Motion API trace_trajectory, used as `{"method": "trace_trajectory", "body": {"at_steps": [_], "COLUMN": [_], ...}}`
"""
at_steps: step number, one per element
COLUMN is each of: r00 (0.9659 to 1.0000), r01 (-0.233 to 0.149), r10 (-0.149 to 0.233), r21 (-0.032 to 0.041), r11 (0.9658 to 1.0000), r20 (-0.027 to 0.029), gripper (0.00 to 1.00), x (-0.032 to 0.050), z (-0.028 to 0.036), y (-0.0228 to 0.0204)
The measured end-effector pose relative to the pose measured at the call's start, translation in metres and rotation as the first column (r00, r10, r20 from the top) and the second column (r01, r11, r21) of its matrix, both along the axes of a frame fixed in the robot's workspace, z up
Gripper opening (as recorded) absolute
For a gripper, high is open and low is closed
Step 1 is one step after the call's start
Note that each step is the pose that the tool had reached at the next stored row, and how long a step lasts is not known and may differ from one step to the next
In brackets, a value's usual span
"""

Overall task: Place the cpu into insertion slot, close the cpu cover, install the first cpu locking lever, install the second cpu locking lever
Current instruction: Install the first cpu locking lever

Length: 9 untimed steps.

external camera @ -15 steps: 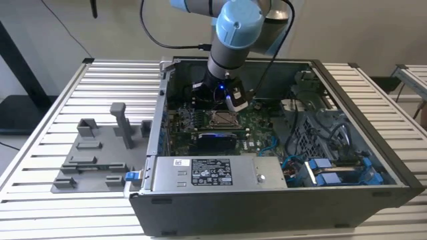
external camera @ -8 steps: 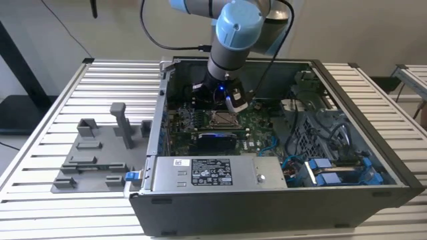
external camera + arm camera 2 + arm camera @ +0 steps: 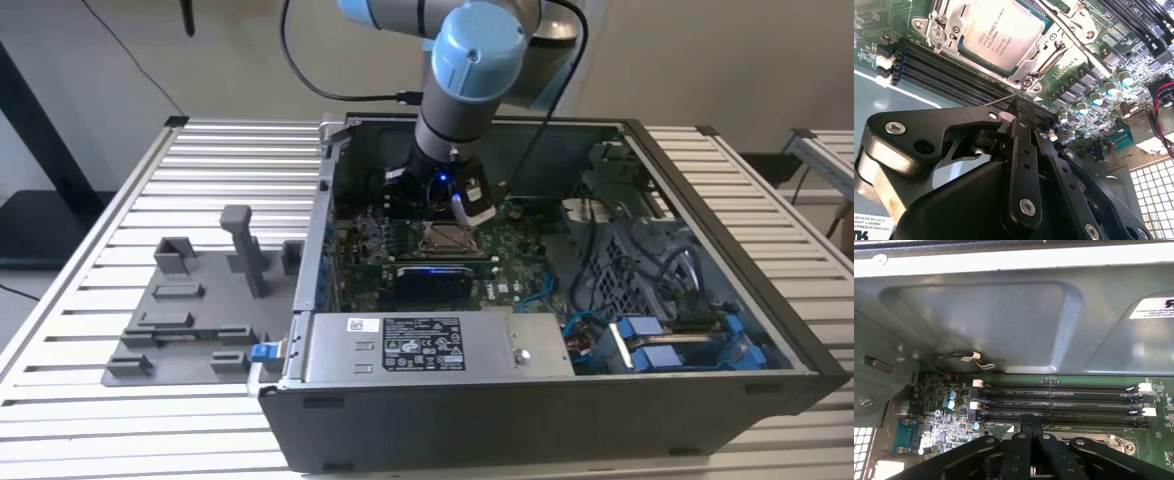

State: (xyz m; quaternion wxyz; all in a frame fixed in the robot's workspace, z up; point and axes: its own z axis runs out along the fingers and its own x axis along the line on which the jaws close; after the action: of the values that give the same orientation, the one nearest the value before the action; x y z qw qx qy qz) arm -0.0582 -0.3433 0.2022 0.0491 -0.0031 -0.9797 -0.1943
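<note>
Second wrist view: locking lever [image 3: 1004, 98] aslant beside closed end effector [image 3: 1019, 106]

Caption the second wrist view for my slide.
Silvery-topped square cpu seated under the closed silvery metal frame cover, black tool tip at the end of a thin wire lever.

Exterior view high above case [image 3: 534, 420]; both wrist views close over motherboard [image 3: 1134, 55] [image 3: 1159, 440]
</note>
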Motion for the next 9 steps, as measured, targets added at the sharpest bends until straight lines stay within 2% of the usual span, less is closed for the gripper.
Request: {"method": "trace_trajectory", "body": {"at_steps": [9], "r00": [1.0000], "r01": [0.002], "r10": [-0.002], "r21": [-0.0006], "r11": [1.0000], "r20": [0.0000], "gripper": [0.11], "x": [0.0028], "z": [-0.0003], "y": [-0.0007]}}
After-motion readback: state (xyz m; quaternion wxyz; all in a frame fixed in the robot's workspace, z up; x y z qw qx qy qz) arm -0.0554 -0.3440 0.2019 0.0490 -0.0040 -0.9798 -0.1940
